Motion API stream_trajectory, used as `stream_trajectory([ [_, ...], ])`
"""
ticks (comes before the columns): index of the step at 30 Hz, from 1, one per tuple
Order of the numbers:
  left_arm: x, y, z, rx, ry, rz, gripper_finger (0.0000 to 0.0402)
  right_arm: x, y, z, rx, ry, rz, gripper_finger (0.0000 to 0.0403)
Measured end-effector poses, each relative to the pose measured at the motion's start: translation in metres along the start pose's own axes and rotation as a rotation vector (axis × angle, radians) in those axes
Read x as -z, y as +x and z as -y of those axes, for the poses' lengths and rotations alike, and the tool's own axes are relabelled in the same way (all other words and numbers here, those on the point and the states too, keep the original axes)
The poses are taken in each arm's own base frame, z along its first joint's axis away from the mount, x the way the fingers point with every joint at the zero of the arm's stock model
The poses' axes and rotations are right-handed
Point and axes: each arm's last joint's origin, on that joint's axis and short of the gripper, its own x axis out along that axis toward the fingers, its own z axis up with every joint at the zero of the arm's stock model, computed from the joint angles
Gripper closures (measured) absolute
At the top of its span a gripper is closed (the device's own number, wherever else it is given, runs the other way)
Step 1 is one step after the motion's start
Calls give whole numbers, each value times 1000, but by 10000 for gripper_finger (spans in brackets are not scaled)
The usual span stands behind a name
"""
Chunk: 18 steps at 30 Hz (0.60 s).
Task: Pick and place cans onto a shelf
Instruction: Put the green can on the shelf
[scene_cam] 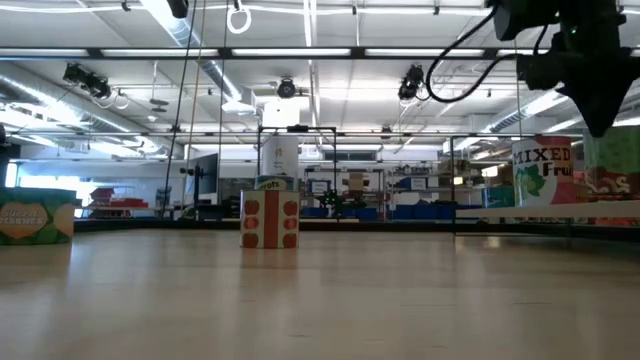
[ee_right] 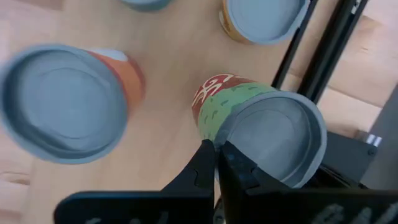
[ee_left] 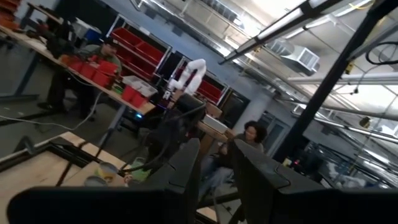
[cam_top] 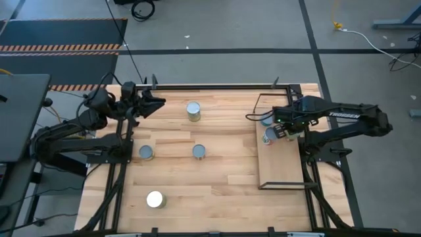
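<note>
The shelf (cam_top: 283, 164) is a light wood board in a black frame at the table's right. Cans stand at its far end (cam_top: 266, 121). In the right wrist view I see a green-and-red labelled can (ee_right: 231, 102), an orange one (ee_right: 65, 102) and another (ee_right: 264, 18), all upright on the board. My right gripper (cam_top: 274, 130) is over these cans, pointing down, fingers shut (ee_right: 217, 158) at the green-and-red can's rim. My left gripper (cam_top: 156, 102) is open and empty at the far left, raised and pointing across the table. Several more cans stand on the tabletop (cam_top: 193, 110), (cam_top: 146, 153), (cam_top: 198, 151), (cam_top: 155, 199). My right gripper's shut fingertips (ee_right: 208, 155) come from above and stand at the edge of the green-and-red can's top (ee_right: 239, 127). Whether they touch it, I cannot tell. The can stands on the shelf board.
The shelf's black frame rises at its far end (cam_top: 276, 97) and beside the can (ee_right: 323, 56). The near half of the shelf board (cam_top: 283, 171) is bare. In the low view a tomato-labelled can (scene_cam: 270, 217) stands mid-table. People sit in the room behind (ee_left: 249, 134).
</note>
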Motion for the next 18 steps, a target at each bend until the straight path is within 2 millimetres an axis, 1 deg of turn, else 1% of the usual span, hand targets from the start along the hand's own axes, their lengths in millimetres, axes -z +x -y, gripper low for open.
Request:
stream_trajectory([
  [6,1,1,2,4,-4,-1,303,0,8,-4,20,-19,-42,395],
  [13,1,1,1,-36,-3,29,303,-2,8,-10,-48,-36,-38,383],
  [18,0,1,1,-41,-3,32,303,-1,10,-10,3,-29,-69,378],
])
